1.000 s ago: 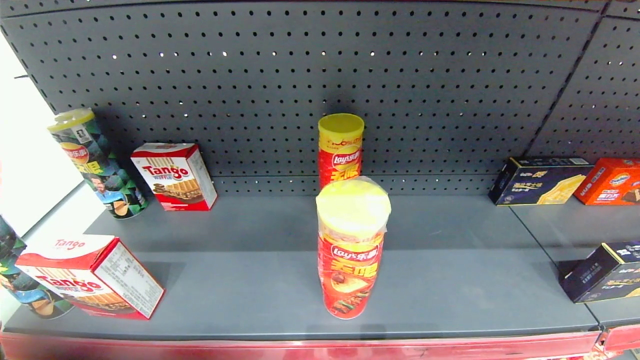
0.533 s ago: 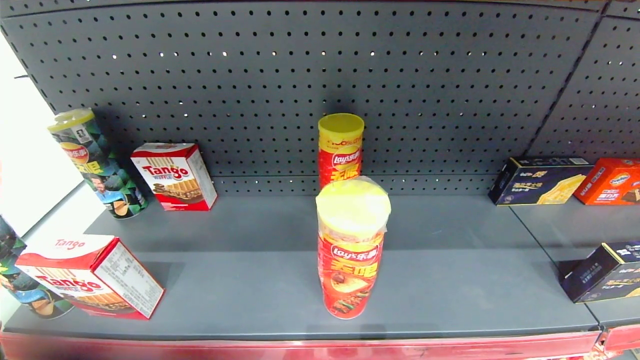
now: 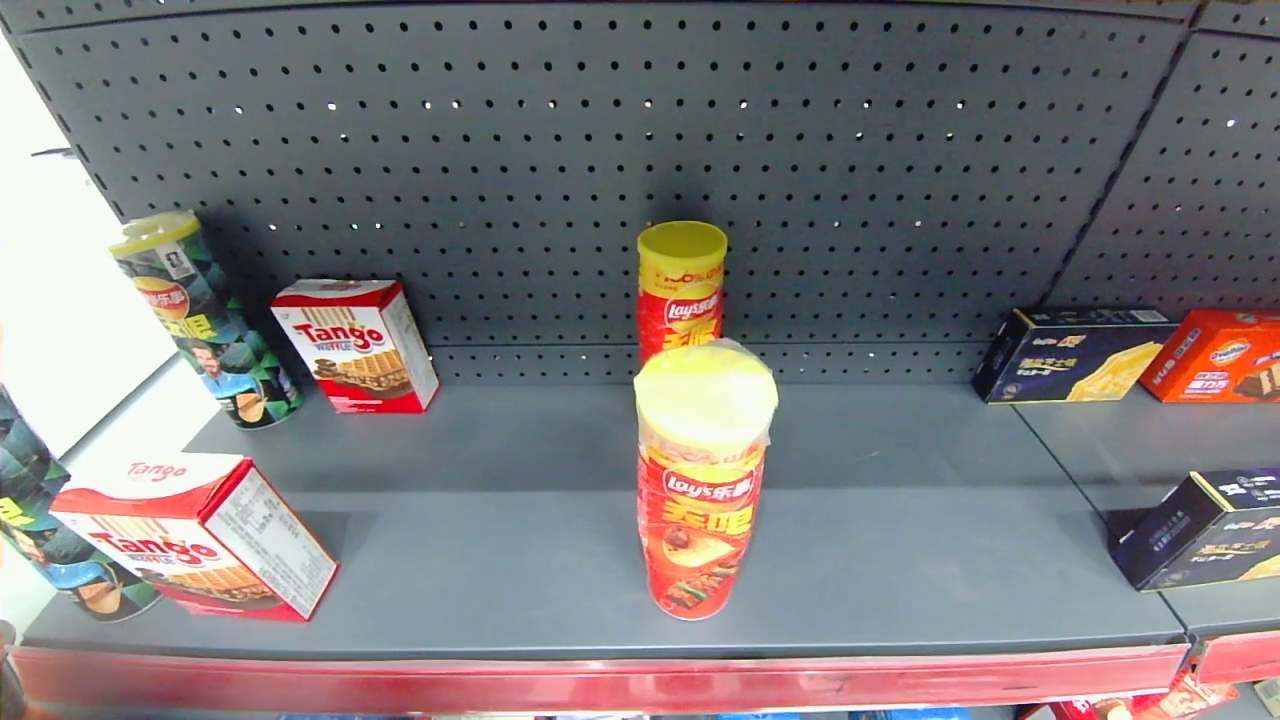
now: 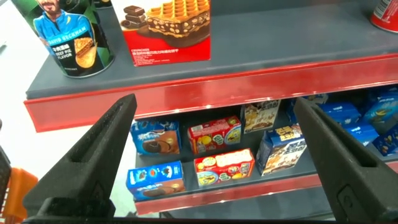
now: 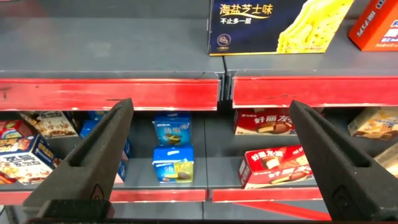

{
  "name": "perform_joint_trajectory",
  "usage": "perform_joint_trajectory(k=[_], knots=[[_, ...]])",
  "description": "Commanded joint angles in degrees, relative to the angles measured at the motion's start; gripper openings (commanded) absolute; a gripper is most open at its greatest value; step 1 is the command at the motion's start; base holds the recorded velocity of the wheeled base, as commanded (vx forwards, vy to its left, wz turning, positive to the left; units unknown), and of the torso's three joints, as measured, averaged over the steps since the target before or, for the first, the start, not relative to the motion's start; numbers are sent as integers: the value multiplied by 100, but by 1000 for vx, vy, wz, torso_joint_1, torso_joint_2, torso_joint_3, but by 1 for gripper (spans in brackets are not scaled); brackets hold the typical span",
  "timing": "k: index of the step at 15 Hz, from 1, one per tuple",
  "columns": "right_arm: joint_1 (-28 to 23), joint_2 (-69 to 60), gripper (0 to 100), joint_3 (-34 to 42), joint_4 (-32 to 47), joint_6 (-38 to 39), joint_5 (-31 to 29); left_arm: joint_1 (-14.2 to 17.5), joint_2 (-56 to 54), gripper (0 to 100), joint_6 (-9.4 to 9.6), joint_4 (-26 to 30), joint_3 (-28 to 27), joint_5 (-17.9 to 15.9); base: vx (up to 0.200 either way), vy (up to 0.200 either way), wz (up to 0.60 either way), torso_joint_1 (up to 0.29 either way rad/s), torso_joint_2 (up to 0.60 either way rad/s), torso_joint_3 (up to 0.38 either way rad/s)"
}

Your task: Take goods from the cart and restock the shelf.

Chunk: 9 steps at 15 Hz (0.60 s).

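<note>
On the grey shelf (image 3: pixel 900 540) two red chip cans with yellow lids stand upright in the middle, one near the front (image 3: pixel 702 480) and one against the pegboard (image 3: pixel 681 285). In the left wrist view my left gripper (image 4: pixel 217 162) is open in front of the red shelf edge (image 4: pixel 249 87), below a wafer box (image 4: pixel 168 28) and a dark can (image 4: pixel 71 34). My right gripper (image 5: pixel 214 162) is also open, level with the red shelf edge (image 5: pixel 112 93), below a dark blue box (image 5: pixel 280 25). Neither gripper holds anything.
Two red-and-white wafer boxes (image 3: pixel 355 345) (image 3: pixel 195 535) and two green-black cans (image 3: pixel 205 320) (image 3: pixel 50 540) stand at the shelf's left. Dark blue boxes (image 3: pixel 1085 355) (image 3: pixel 1200 530) and an orange box (image 3: pixel 1225 355) lie at the right. Small snack boxes (image 4: pixel 217 134) fill the lower shelf.
The whole head picture has shifted slightly, so the camera moved. Nothing on the shelf has moved.
</note>
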Motion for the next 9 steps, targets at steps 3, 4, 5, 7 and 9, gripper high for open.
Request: perform_joint_trajectory(k=[3, 4, 5, 7, 9], knots=[[0, 10, 100, 0, -1, 7, -6, 1, 7, 100, -3, -1, 0, 3, 0, 0, 0, 0, 0, 0], [0, 10, 100, 0, -1, -2, -6, 1, 7, 100, -3, -1, 0, 3, 0, 0, 0, 0, 0, 0], [0, 10, 100, 0, -1, 7, -6, 1, 7, 100, -3, -1, 0, 3, 0, 0, 0, 0, 0, 0], [0, 10, 100, 0, -1, -2, 3, 1, 7, 100, -3, -1, 0, -6, 0, 0, 0, 0, 0, 0], [0, 10, 100, 0, -1, -2, -6, 1, 7, 100, 5, -1, 0, 3, 0, 0, 0, 0, 0, 0]])
